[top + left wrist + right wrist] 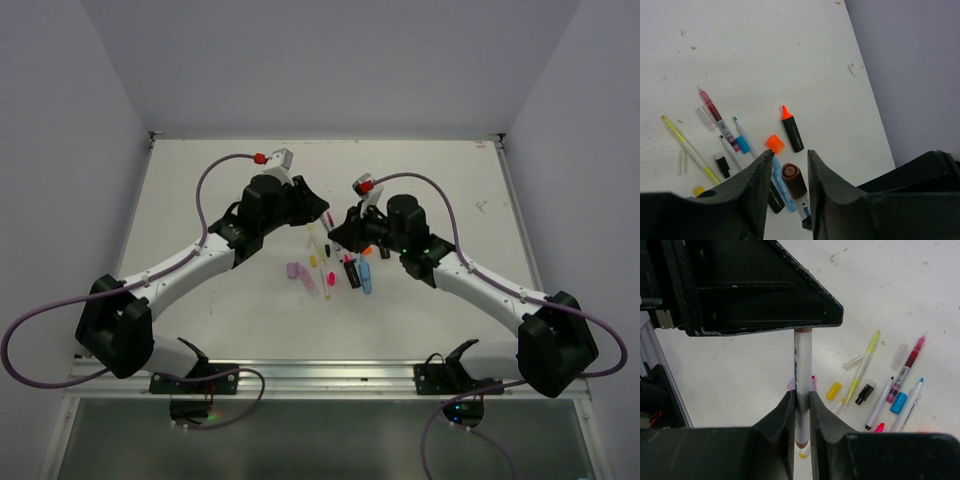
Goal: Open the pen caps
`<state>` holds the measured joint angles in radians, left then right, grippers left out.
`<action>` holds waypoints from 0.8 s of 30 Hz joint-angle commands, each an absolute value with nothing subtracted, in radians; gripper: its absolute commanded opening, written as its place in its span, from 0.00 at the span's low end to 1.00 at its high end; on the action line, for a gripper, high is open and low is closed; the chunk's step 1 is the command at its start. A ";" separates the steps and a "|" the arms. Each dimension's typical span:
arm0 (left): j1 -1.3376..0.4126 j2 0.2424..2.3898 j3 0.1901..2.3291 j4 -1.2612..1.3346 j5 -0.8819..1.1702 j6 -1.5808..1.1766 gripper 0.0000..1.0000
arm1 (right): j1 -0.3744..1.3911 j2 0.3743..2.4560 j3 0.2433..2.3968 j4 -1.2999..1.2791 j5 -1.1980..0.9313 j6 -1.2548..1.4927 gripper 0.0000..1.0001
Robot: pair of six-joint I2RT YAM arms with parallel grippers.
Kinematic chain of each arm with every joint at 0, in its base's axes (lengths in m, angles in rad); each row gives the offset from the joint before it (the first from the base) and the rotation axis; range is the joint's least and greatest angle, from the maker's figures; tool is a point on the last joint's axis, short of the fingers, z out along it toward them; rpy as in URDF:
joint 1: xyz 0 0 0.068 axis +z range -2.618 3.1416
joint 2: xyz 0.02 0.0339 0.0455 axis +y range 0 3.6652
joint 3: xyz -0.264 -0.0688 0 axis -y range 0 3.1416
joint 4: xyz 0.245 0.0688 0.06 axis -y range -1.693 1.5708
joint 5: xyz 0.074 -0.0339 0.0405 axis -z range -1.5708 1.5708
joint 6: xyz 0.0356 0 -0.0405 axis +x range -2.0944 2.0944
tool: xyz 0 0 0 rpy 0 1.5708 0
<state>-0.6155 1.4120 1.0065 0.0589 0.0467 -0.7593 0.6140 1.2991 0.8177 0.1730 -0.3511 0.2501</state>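
Right gripper (801,396) pinched the probably light, slick marker (802,365) mid-barrel, midway between the bench (190,200) side edges, while the left gripper (790,154), spread, straddled its stiff-looking brown cap (792,181), the best hold.

A flat white tabletop (200,190) is lying between pale grey walls (60,120), a silver metal rail (330,372) running along its near edge.

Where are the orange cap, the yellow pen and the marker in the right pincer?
orange cap (774,144), left wrist view, on its top face.
yellow pen (863,363), right wrist view, on mid-barrel.
marker (802,365), right wrist view, on the bare white barrel.
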 commanded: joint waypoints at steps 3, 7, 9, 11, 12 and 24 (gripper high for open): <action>-0.611 1.416 1.049 0.103 0.031 -0.770 0.24 | 0.626 1.287 0.821 0.229 -0.353 0.233 0.00; -0.611 1.417 1.045 0.103 0.040 -0.769 0.00 | 0.629 1.292 0.824 0.230 -0.368 0.235 0.10; -0.611 1.411 1.040 0.107 0.055 -0.755 0.00 | 0.629 1.295 0.822 0.242 -0.391 0.245 0.32; -0.611 1.404 1.028 0.126 0.072 -0.729 0.00 | 0.629 1.299 0.822 0.258 -0.411 0.261 0.45; -0.611 1.390 1.022 0.130 0.089 -0.721 0.00 | 0.629 1.302 0.824 0.261 -0.425 0.267 0.52; -0.609 1.282 0.888 0.316 0.236 -0.667 0.00 | 0.629 1.385 0.882 0.319 -0.548 0.308 0.60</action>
